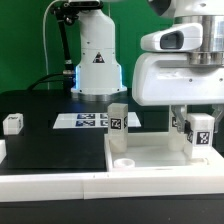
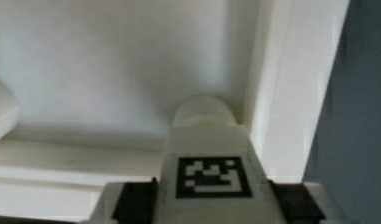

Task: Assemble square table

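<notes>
The square table's flat white top (image 1: 165, 162) lies at the exterior view's right. One chunky white leg (image 1: 118, 120) stands upright at its far left corner. My gripper (image 1: 198, 128) hangs over the top's far right side, shut on a second tagged leg (image 1: 201, 138). In the wrist view this leg (image 2: 208, 150) runs out from between the dark fingers (image 2: 142, 203), which press on both its sides. Its rounded end sits close to the white surface beside a raised white edge (image 2: 286, 80). A third leg (image 1: 12, 123) lies on the black table at the far left.
The marker board (image 1: 88, 120) lies flat behind the table top, in front of the robot base (image 1: 97, 55). A long white rail (image 1: 50, 172) runs along the front left. A curved white shape (image 2: 0, 105) shows at the wrist picture's edge.
</notes>
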### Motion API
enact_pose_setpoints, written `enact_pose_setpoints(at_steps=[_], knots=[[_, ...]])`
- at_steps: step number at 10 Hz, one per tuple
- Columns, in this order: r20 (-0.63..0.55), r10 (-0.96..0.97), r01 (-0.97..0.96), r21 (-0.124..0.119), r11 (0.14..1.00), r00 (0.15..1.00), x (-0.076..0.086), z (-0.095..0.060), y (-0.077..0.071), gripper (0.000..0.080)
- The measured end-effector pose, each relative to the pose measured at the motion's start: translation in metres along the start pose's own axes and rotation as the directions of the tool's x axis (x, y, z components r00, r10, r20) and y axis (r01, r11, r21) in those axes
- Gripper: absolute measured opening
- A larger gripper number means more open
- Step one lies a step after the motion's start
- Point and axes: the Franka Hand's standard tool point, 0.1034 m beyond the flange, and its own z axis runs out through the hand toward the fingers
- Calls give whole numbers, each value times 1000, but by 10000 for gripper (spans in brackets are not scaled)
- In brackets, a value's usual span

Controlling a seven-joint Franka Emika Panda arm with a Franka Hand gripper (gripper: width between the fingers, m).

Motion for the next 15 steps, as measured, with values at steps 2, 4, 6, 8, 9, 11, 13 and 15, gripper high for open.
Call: enact_pose_setpoints(at_steps=[2,4,6,8,9,11,13,15], knots=[[0,1,-1,0,1000,1000,0,0,0,289],[0,28,-28,1,1000,1000,0,0,0,289],[-6,174,-174,9,985,985,0,1,0,289],[-13,396,-396,22,918,918,1,1,-1,290],[-12,471,-471,23,882,882,0,1,-3,290],[-7,668,-667,52,743,744,1,2,-3,291],[16,808,-807,57,588,589,1,2,-5,291],[35,890,-891,47,452,454,0,2,-8,291]])
